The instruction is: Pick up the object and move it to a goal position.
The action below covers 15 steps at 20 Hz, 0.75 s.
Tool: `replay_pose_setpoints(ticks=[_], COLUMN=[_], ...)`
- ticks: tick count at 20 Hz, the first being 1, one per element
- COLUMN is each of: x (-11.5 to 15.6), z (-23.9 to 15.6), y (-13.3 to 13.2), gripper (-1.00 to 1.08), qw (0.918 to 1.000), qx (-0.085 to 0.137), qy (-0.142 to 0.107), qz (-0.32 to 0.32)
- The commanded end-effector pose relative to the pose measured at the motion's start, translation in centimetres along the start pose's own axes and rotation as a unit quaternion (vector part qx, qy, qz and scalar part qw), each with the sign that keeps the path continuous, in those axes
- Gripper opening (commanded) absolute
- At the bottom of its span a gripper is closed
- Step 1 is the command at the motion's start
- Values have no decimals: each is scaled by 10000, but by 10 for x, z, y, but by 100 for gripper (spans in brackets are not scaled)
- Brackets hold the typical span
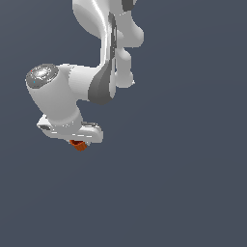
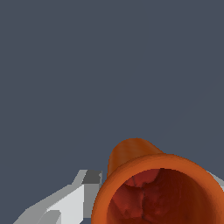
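The object (image 1: 78, 145) is a tiny orange-red cup that pokes out just under the white hand in the exterior view. In the wrist view the object (image 2: 144, 175) fills the foreground, its dark hollow mouth facing the camera. My gripper (image 1: 76, 141) sits over it, and the cup lies between the two fingers. One grey-tipped finger (image 2: 83, 192) stands just off the cup's side, while only a sliver of the other finger (image 2: 217, 179) shows past the rim. My gripper (image 2: 153, 186) looks open around the cup. The fingertips are mostly hidden in the exterior view.
A plain dark grey-blue surface (image 1: 183, 183) fills the background in both views. The white arm links (image 1: 103, 53) rise from the hand toward the top of the exterior view. No goal marker shows.
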<state>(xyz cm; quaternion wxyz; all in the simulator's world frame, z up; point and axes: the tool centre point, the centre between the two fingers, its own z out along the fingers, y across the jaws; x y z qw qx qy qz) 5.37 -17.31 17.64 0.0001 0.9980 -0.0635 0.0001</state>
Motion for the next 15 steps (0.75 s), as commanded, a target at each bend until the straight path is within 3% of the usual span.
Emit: replay_pose_setpoints(ticks=[1, 15], x=[9, 27], z=[-8, -23], y=[5, 16], gripper=[-100, -100], qw=[10000, 10000], qx=[0, 0], qy=[1, 1], qz=[-3, -3])
